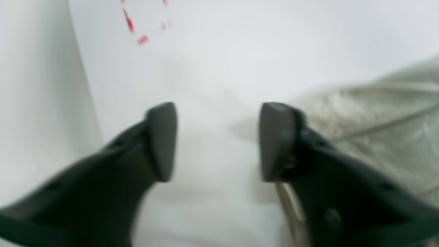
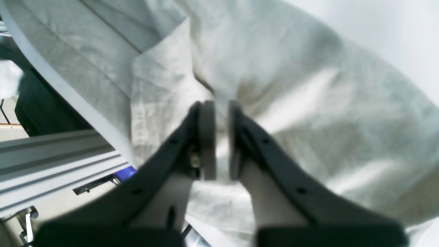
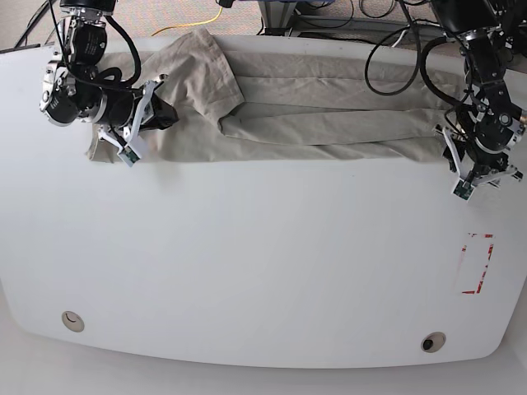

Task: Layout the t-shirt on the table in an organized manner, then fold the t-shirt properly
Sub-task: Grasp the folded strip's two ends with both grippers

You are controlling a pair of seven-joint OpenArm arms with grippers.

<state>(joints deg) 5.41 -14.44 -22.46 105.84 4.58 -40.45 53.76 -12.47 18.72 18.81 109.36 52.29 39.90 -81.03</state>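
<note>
Beyond the far edge we see grey floor with a yellow cable point(image 3: 207, 18) and black cables point(image 3: 329, 15)

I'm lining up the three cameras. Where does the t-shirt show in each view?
Left wrist: t-shirt at right edge, beside the right-hand finger.
Right wrist: fills most of the picture, below the pincer.
Base: bunched along the table's far edge.
Shared landmark: the white table.

No legible text, label, brand or number appears; the table point(image 3: 247, 271) bears only a wordless red-outlined rectangle point(image 3: 477, 263) at 4 o'clock.
</note>
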